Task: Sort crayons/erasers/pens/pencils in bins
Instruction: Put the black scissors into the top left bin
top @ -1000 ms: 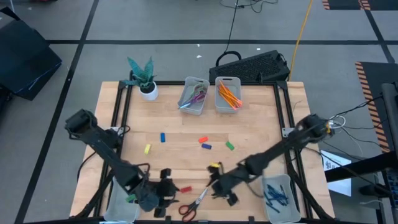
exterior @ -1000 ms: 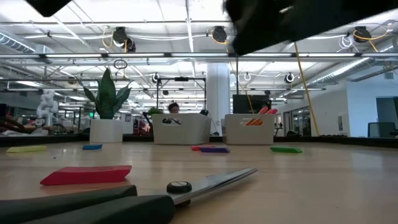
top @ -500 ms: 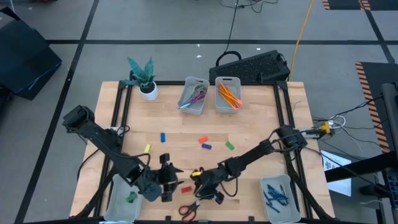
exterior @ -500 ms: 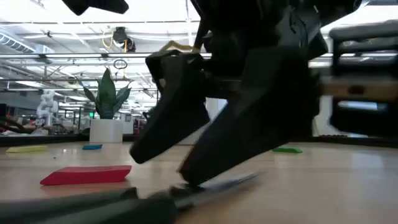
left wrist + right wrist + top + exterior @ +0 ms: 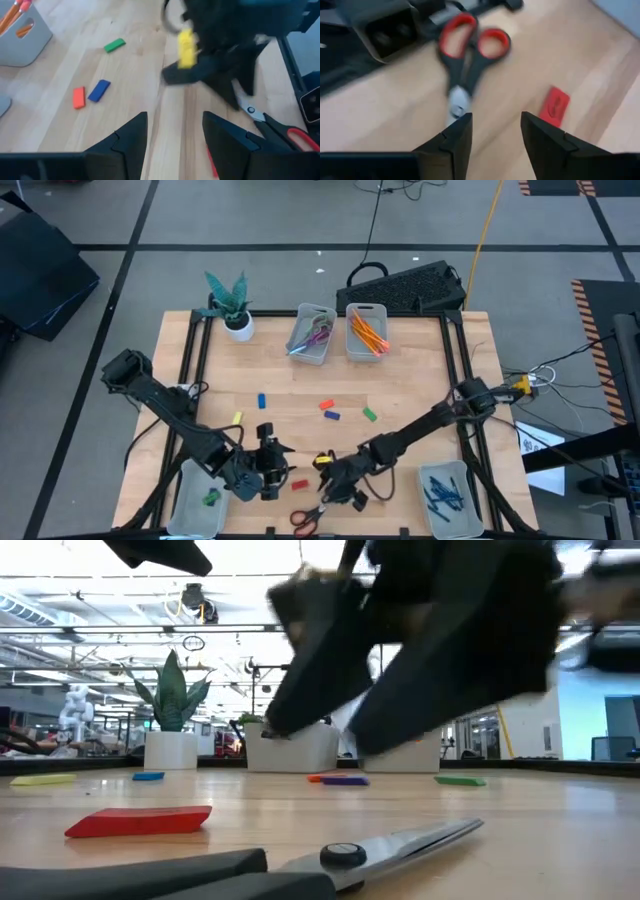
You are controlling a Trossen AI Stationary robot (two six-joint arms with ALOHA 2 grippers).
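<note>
Your right gripper [image 5: 335,493] hangs just above the table's near edge with its fingers [image 5: 455,140] spread apart and nothing between them. In the right wrist view the red-handled scissors [image 5: 465,65] lie directly ahead of those fingers, and a red eraser [image 5: 554,106] lies flat to one side of them. In the high view the same scissors [image 5: 308,517] sit just nearer than this gripper.

Your left gripper [image 5: 268,470] is close beside it, near the red eraser [image 5: 297,484], which lies between the two grippers. Its fingers [image 5: 127,140] are also apart and hold nothing.

At the near corners you see two bins. The bin [image 5: 196,505] beside your left arm holds a green eraser [image 5: 211,498]. The bin [image 5: 446,500] beside your right arm holds dark blue pens [image 5: 443,492].

Farther out from both grippers, loose pieces lie on the wood: a yellow eraser [image 5: 237,419], a blue eraser [image 5: 262,400], then an orange-red one [image 5: 325,405] touching or almost touching another blue one [image 5: 332,415], and a green eraser [image 5: 369,414].

Farthest from the grippers, two bins stand side by side. One bin [image 5: 313,333] holds scissors with purple handles, the other bin [image 5: 367,330] holds orange pencils [image 5: 366,334]. A small potted plant [image 5: 231,305] stands beside them.
</note>
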